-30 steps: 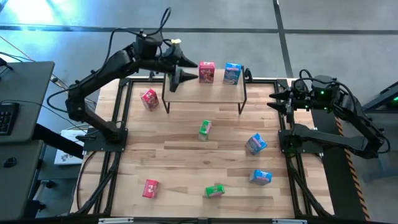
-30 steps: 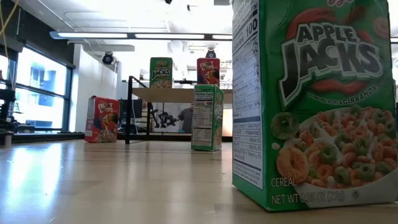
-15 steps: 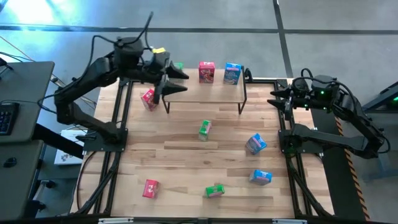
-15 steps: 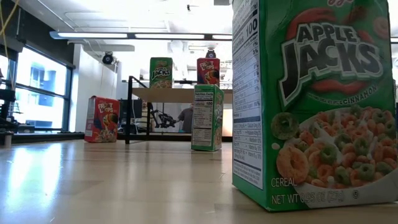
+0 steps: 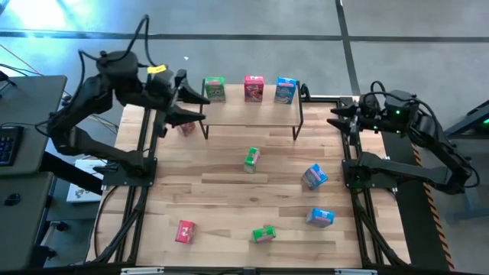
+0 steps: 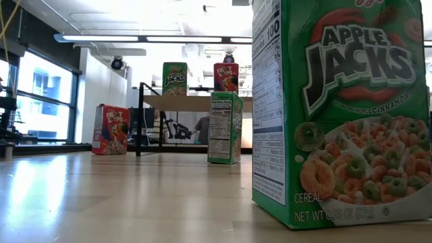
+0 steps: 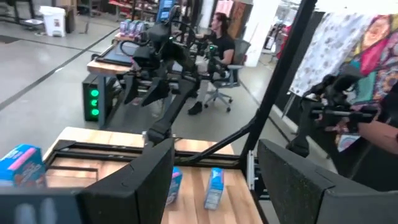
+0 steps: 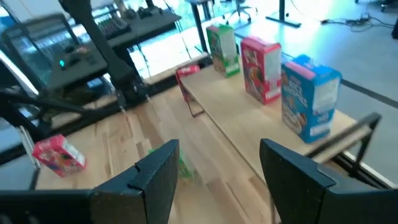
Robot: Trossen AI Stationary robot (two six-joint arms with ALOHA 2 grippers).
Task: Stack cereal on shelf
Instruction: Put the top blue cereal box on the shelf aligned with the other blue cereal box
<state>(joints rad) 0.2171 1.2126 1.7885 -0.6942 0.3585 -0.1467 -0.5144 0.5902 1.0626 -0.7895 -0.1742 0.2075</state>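
The shelf [image 5: 252,112] stands at the table's far side with three cereal boxes upright on its top board: green [image 5: 215,88], red-pink [image 5: 254,88] and blue [image 5: 285,90]. They also show in the right wrist view: green [image 8: 222,48], red-pink [image 8: 261,67], blue [image 8: 309,95]. My left gripper [image 5: 200,108] is open and empty, just left of the shelf's left end, above a red-pink box [image 5: 183,127] on the table. My right gripper [image 5: 336,122] is open and empty at the table's far right edge. Several more boxes lie on the table.
On the table are a green box [image 5: 251,159] at the middle, two blue boxes [image 5: 314,176] [image 5: 320,218] at the right, a green box [image 5: 264,234] and a red-pink box [image 5: 185,231] near the front edge. Black frame rails [image 5: 145,145] run along both sides.
My left gripper has drawn back from the shelf's left end toward the table's left edge. The green box it covered now shows, standing upright on the shelf beside the red-pink one.
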